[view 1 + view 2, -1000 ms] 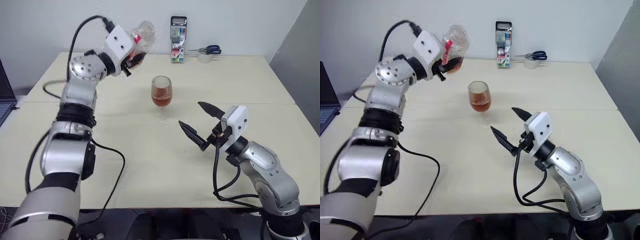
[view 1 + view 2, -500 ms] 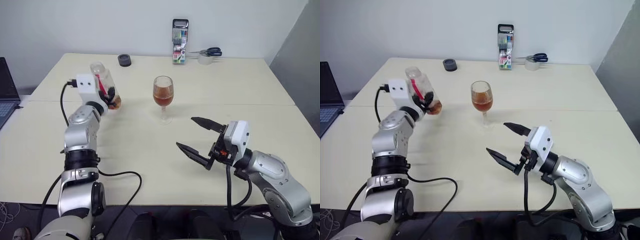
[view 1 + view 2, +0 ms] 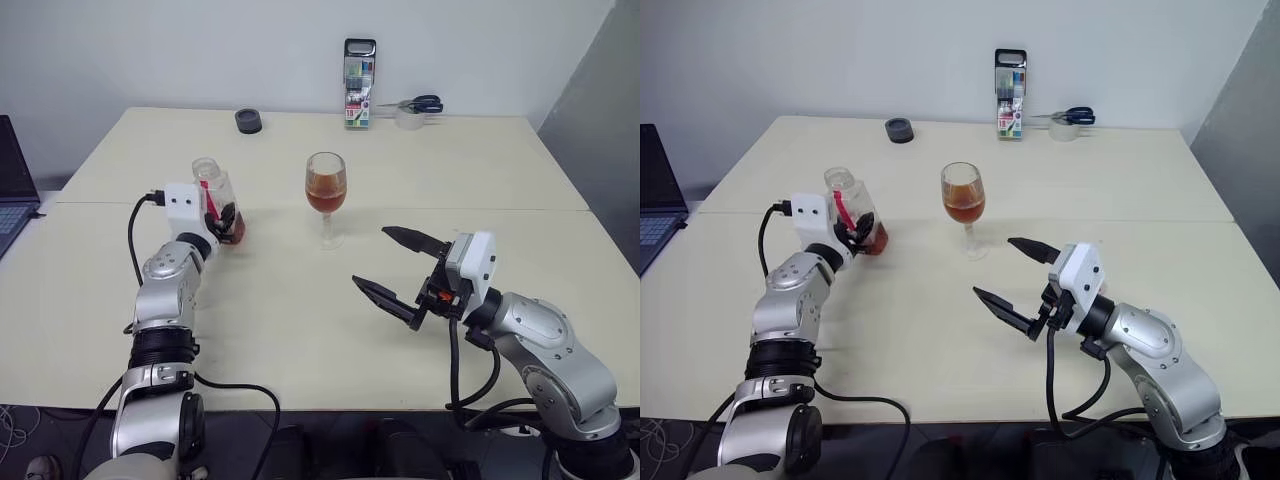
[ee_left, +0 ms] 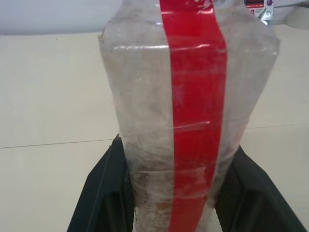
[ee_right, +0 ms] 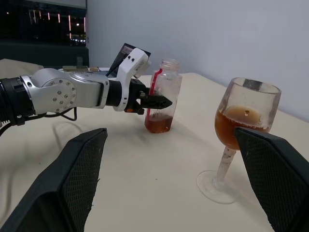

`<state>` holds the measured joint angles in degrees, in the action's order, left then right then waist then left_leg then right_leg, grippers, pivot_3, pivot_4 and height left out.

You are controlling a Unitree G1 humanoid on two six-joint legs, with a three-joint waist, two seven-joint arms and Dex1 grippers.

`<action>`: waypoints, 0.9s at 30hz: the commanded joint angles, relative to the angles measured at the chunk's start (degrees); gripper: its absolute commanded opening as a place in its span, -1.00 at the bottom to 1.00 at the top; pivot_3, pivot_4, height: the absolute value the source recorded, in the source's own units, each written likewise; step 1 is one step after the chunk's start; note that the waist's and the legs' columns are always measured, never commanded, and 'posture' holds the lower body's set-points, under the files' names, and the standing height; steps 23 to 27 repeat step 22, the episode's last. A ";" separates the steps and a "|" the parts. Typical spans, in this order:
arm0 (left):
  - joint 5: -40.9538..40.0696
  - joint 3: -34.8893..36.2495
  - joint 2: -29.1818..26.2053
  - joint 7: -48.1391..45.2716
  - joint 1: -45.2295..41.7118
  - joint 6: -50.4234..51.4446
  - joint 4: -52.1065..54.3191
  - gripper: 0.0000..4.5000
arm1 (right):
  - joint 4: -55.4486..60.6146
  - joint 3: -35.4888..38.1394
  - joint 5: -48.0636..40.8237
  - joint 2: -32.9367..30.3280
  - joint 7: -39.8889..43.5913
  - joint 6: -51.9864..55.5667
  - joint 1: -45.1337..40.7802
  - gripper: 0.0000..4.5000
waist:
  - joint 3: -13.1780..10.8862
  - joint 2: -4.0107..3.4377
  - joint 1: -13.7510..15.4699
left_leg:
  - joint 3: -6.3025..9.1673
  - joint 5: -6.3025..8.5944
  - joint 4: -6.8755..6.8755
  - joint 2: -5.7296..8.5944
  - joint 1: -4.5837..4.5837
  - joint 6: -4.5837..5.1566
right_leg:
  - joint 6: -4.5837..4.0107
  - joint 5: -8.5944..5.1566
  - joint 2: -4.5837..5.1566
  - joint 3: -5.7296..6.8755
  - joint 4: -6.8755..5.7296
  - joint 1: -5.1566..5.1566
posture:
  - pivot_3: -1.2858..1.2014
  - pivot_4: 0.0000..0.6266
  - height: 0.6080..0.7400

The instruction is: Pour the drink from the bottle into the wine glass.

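Plastic bottle [image 3: 217, 205] now upright, lowered to table [image 3: 300, 320], left gripper [image 3: 226, 215] still pinching it; right gripper [image 3: 400, 270] spread, empty.

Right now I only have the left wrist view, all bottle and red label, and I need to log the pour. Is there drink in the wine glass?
Observer: Yes, the wine glass holds amber drink in the lower part of its bowl.
Operator: Anything left in the bottle?
Observer: A shallow reddish layer sits at the bottom of the bottle; it stands upright in the left tool.
Operator: Is it capped?
Observer: No, its neck is open.
Operator: Where is the other arm?
Observer: The right tool is open, near the table's front, empty.
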<state>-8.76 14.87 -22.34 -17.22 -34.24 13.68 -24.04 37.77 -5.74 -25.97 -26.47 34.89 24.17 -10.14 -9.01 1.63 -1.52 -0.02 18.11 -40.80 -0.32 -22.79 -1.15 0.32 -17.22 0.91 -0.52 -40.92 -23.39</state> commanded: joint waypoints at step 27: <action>-1.23 -3.59 1.42 2.41 24.67 17.28 37.87 0.99 | 6.60 4.88 21.59 11.40 -33.54 21.26 17.02 1.00 | 0.08 0.00 0.07 | -0.01 -0.01 0.10 -0.07 0.01 -0.07 | 0.00 0.00 0.02 -0.04 0.04 0.01 | 0.03 -0.52 1.00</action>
